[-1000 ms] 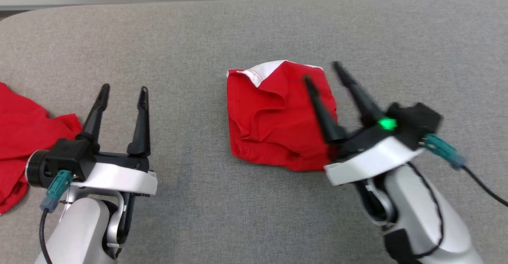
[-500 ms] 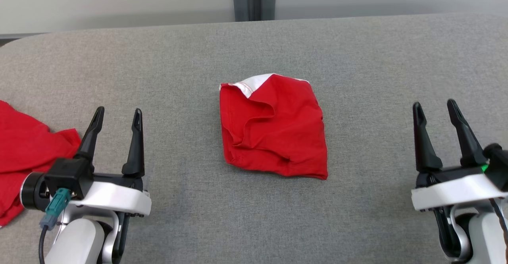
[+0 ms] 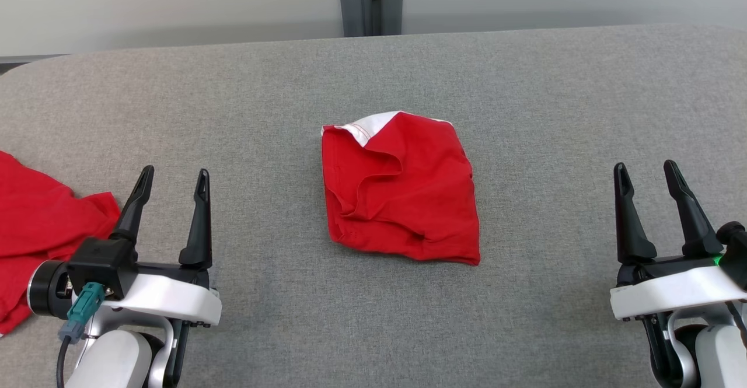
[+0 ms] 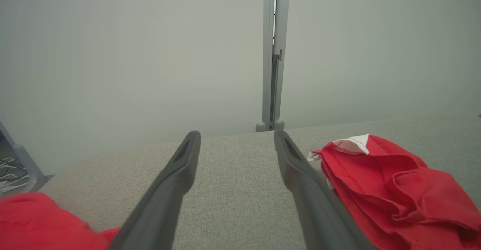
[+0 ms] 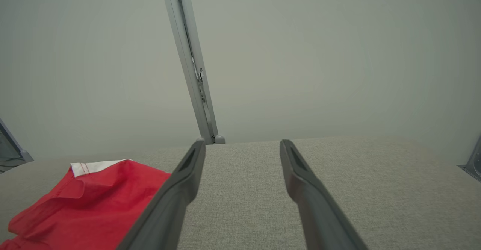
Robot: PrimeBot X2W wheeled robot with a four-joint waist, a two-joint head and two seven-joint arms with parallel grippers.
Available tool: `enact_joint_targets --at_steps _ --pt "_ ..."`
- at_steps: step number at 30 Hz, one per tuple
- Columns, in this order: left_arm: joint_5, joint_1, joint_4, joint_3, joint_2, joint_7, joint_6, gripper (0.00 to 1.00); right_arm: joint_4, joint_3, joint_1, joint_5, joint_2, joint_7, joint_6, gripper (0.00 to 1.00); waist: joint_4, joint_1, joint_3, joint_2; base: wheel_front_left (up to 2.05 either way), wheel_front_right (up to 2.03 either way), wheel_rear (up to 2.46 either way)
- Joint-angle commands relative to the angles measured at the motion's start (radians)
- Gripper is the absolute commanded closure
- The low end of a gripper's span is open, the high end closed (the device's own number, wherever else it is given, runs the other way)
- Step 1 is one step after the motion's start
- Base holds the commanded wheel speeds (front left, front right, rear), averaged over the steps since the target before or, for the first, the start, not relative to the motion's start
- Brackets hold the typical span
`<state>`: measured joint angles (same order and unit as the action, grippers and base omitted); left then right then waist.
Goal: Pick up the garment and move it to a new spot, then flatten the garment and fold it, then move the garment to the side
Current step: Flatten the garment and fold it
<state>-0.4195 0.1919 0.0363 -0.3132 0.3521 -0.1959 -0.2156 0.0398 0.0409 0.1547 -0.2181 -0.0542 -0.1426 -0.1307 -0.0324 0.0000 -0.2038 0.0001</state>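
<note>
Red garment (image 3: 400, 186) lies flat mid-worktop (image 3: 525, 114), about halfway between the two hands and touching neither. It is a folded bundle, roughly four-sided. Creases run across its left half, and a white band (image 3: 370, 125) shows at the far-left corner.

Left hand (image 3: 175, 171): near left, fingers pointing to the far side, jaws spread wide, nothing in them. Right hand (image 3: 645, 166): near right, same pose, jaws wide apart, empty. Both are well apart from the garment. Neither hand touches the worktop.

A second red cloth (image 3: 35, 213) lies crumpled at the left edge, just beside the left hand's wrist and partly cut off by the frame.

In the left wrist view the garment is to the right of the fingers and the other cloth is at bottom left. In the right wrist view the garment is at lower left.

A grey post (image 3: 370, 0) stands behind the far edge of the worktop, against a pale wall (image 3: 175, 3).
</note>
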Motion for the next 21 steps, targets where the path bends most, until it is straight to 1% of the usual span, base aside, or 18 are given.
enact_joint_targets --at_steps 1,8,9,10,11,15,17,21 --pt "0.003 -0.004 -0.006 0.000 0.004 0.000 -0.007 0.00 -0.008 0.004 -0.007 0.000 0.000 -0.003 0.000 0.00 -0.001 0.0000 0.000 -0.0001 0.00 0.00 0.00" --pt "0.003 0.000 -0.013 -0.007 0.005 0.006 -0.009 0.00 -0.010 0.008 0.003 0.003 0.001 0.003 0.000 0.00 -0.006 0.0000 -0.006 -0.0001 0.00 0.00 0.00" --pt "0.003 0.002 -0.014 -0.008 0.005 0.006 -0.009 0.00 -0.009 0.009 0.007 0.000 0.001 0.005 0.000 0.51 -0.007 0.0000 -0.007 -0.0001 0.00 0.00 0.00" --pt "0.003 0.005 -0.015 -0.009 0.005 0.005 -0.009 0.00 -0.006 0.008 0.011 0.000 0.001 0.008 0.000 0.89 -0.010 0.0000 -0.010 -0.0001 0.00 0.00 0.00" --pt "0.002 0.008 -0.017 -0.011 0.005 0.005 -0.008 0.00 -0.001 0.000 0.015 -0.003 0.002 0.013 0.000 1.00 -0.013 0.0000 -0.013 -0.0001 0.00 0.00 0.00" --pt "0.003 0.025 -0.018 -0.015 0.003 0.002 -0.004 0.00 0.027 -0.054 0.047 -0.009 0.002 0.024 0.000 1.00 -0.028 0.0000 -0.030 -0.0001 0.00 0.00 0.00" --pt "0.003 0.029 -0.017 -0.018 0.001 0.001 0.000 0.00 0.048 -0.104 0.071 -0.013 -0.001 0.026 0.000 1.00 -0.039 0.0000 -0.040 -0.0001 0.00 0.00 0.00" --pt "0.002 0.052 -0.012 -0.022 -0.004 -0.006 0.004 0.00 0.129 -0.217 0.143 -0.035 -0.002 0.024 0.000 1.00 -0.063 0.0000 -0.067 -0.0001 0.00 0.00 0.00"
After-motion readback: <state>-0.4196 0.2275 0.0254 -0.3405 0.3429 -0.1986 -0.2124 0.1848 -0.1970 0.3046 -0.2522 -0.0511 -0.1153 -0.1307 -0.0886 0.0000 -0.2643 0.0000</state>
